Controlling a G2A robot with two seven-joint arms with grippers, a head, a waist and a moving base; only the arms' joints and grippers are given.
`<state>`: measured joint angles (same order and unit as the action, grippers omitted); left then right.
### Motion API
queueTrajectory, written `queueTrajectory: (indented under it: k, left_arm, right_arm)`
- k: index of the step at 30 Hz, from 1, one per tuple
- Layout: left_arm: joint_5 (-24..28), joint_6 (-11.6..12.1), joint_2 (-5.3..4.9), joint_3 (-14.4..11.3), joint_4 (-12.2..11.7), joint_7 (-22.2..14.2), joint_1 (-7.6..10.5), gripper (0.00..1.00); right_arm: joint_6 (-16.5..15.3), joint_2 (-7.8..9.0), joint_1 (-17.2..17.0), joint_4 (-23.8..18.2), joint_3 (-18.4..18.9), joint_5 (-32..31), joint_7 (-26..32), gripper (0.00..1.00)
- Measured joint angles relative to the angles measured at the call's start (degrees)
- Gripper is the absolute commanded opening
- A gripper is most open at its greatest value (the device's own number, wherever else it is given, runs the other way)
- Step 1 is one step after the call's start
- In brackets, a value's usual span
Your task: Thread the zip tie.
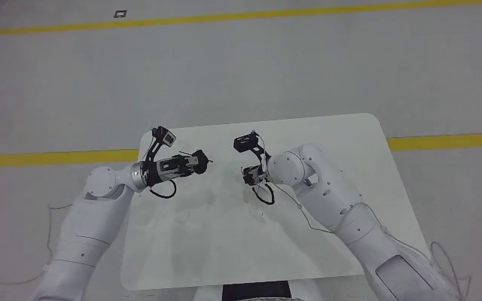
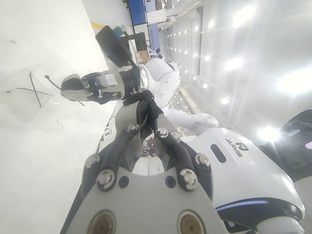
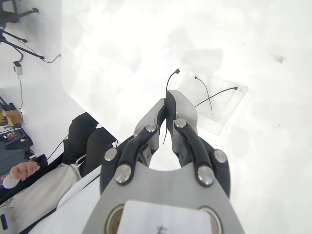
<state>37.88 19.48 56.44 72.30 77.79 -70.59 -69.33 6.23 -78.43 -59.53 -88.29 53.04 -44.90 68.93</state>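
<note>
My right gripper (image 3: 167,98) is shut on a thin black zip tie (image 3: 170,79). The tie's square head sticks out past the fingertips and its tail hangs between the fingers. The left wrist view has that gripper (image 2: 70,88) farther off, with the zip tie (image 2: 52,82) poking from it over the table. My left gripper (image 2: 143,101) is held in the air a short way from the right one, fingertips together and wrapped in crumpled black material that hides anything between them. From above, the left gripper (image 1: 203,160) and the right gripper (image 1: 248,177) face each other over the white table (image 1: 339,150).
A clear flat tray (image 3: 229,113) lies on the table just beyond the right gripper, with two loose black zip ties (image 3: 214,96) crossed in it. The same tray (image 2: 14,108) appears in the left wrist view. A small dark speck (image 3: 280,58) lies farther off.
</note>
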Motion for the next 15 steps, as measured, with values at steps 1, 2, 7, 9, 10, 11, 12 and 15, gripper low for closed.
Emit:
queueTrajectory:
  k: [1,2,7,9,10,11,12,15]
  left_arm:
    - [0.00,0.00,0.00,0.00,0.00,0.00,0.00,0.00]
    - [0.00,0.00,0.00,0.00,0.00,0.00,0.00,0.00]
    - [0.00,0.00,0.00,0.00,0.00,0.00,0.00,0.00]
    - [0.00,0.00,0.00,0.00,0.00,0.00,0.00,0.00]
    - [0.00,0.00,0.00,0.00,0.00,0.00,0.00,0.00]
    - [0.00,0.00,0.00,0.00,0.00,0.00,0.00,0.00]
    - [0.00,0.00,0.00,0.00,0.00,0.00,0.00,0.00]
    - [0.00,0.00,0.00,0.00,0.00,0.00,0.00,0.00]
  right_arm:
    - [-0.48,0.26,-1.08,-1.45,0.76,-0.08,-0.85,0.00]
    - [-0.80,0.44,-1.94,-2.57,1.34,-0.04,-1.66,0.00]
    - [-0.91,0.51,-2.35,-3.11,1.61,0.10,-2.11,0.00]
    - [-0.91,0.51,-2.35,-3.10,1.61,0.10,-2.10,0.00]
    - [-0.91,0.51,-2.35,-3.10,1.61,0.10,-2.10,0.00]
    - [-0.91,0.51,-2.35,-3.10,1.61,0.10,-2.10,0.00]
    - [-0.91,0.51,-2.36,-3.11,1.61,0.10,-2.11,0.00]
    - [-0.25,0.46,-3.36,-4.16,2.61,0.68,-6.07,0.00]
